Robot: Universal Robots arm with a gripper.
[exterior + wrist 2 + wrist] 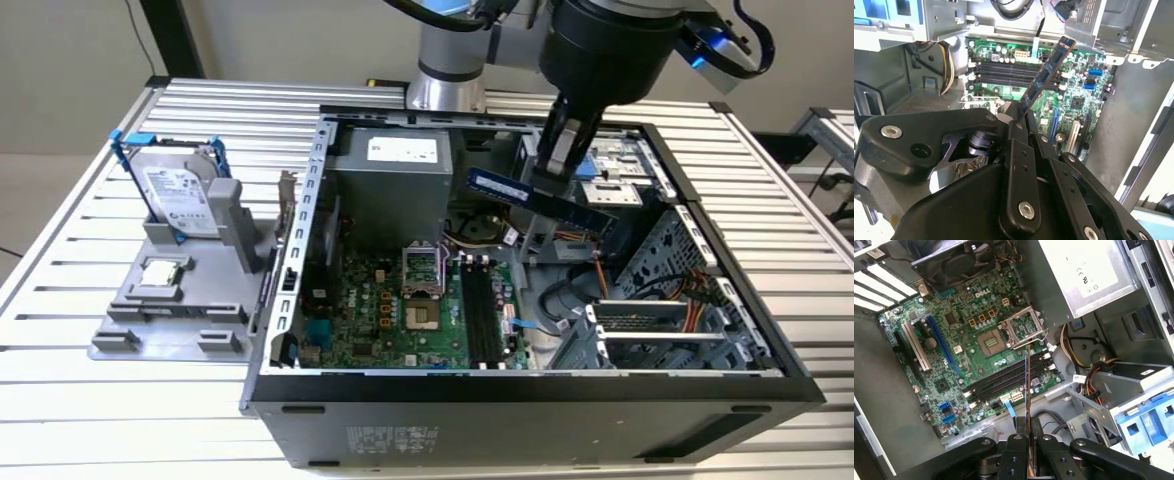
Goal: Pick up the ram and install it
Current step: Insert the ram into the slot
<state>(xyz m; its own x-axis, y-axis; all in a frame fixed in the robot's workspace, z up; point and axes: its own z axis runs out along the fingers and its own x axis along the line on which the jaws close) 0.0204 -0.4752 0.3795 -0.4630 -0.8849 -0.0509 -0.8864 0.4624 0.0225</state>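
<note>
Nearest the lens in both wrist views is the gripper [1017,121]. Its black fingers are pinched tight on the middle of the ram [1047,74], and the stick juts out free on both sides of them.

The largest thing before us is the open computer case [534,388], lying on its side on the slatted table [80,400]. In the exterior view the arm hangs over the opening and carries the ram tilted in the air, well apart from the motherboard [380,310] on the case floor.

Outside the case, toward the exterior view's left, the hard drive [180,195] stands upright in a grey holder [134,335]. The small processor chip [160,270] lies flat on that holder in front of it.

On the board we make out the dark parallel memory slots [1004,380] just beside the processor socket [1024,327]. As far as we can tell, the slots are empty.

We judge the pick-up done, since the ram is off its rest and firmly held. The install is not yet done. The stick touches no slot, and it seems to lie across the slots rather than along them.
</note>
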